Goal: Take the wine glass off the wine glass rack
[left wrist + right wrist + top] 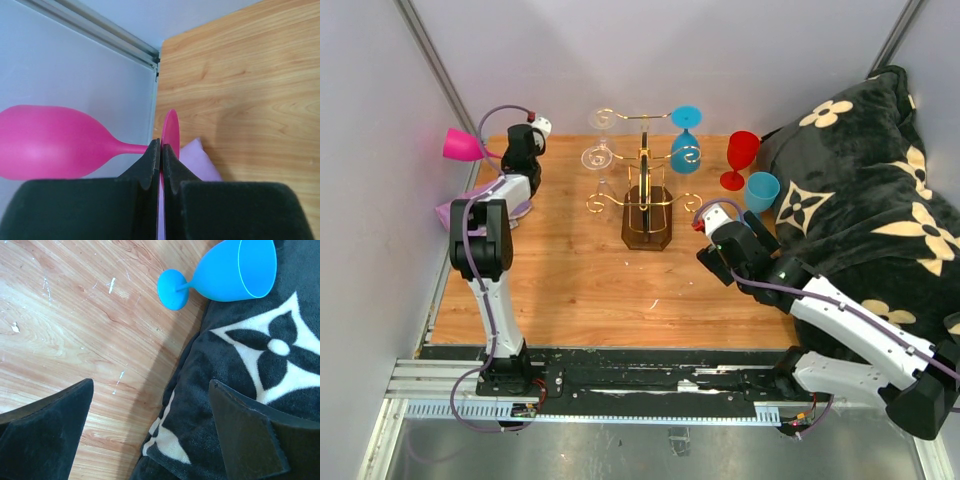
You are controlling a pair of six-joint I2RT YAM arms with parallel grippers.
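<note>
At the table's (pixel 570 290) far left edge, the left gripper (pixel 161 150) is clamped on the foot of a pink wine glass (pixel 50 142) lying sideways, well apart from the rack (pixel 647 230) mid-table, while the right gripper (pixel 151 385) hovers, fingers wide apart, over the blanket's (pixel 860 190) edge.

Rack (pixel 647 215) stands on table (pixel 570 285), blanket (pixel 865 200) to right.
</note>
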